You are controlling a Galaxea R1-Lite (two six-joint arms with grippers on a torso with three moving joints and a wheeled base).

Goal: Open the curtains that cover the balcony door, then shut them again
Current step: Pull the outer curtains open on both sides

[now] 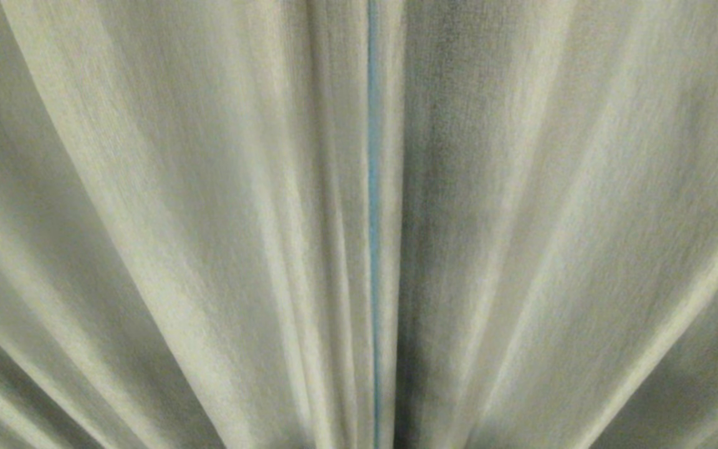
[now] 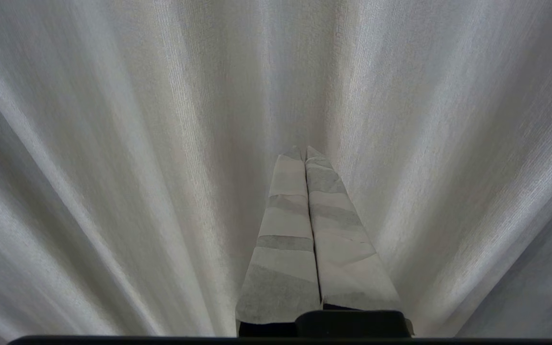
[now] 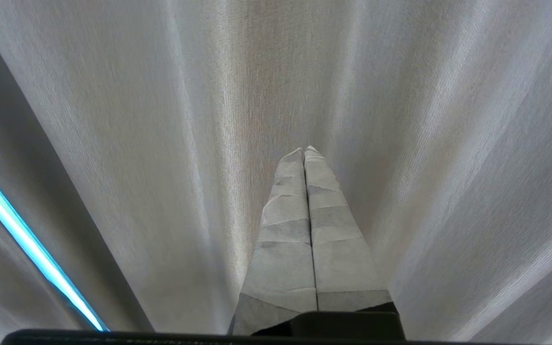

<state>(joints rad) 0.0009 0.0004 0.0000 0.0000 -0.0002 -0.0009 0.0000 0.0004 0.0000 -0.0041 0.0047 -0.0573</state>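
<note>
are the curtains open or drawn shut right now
Drawn shut: the cream curtains fill the head view, their edges meeting at a thin bluish gap. No glass shows.

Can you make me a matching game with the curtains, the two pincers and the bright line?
Things:
1. curtains
2. left pincer
3. right pincer
4. bright line

Descriptions:
A. thin blue strip where two drapes meet
B. shut, blue streak off to one side
C. cream folds filling every view
D. shut, only fabric around it

Pairs: 1-C, 2-D, 3-B, 4-A
</note>
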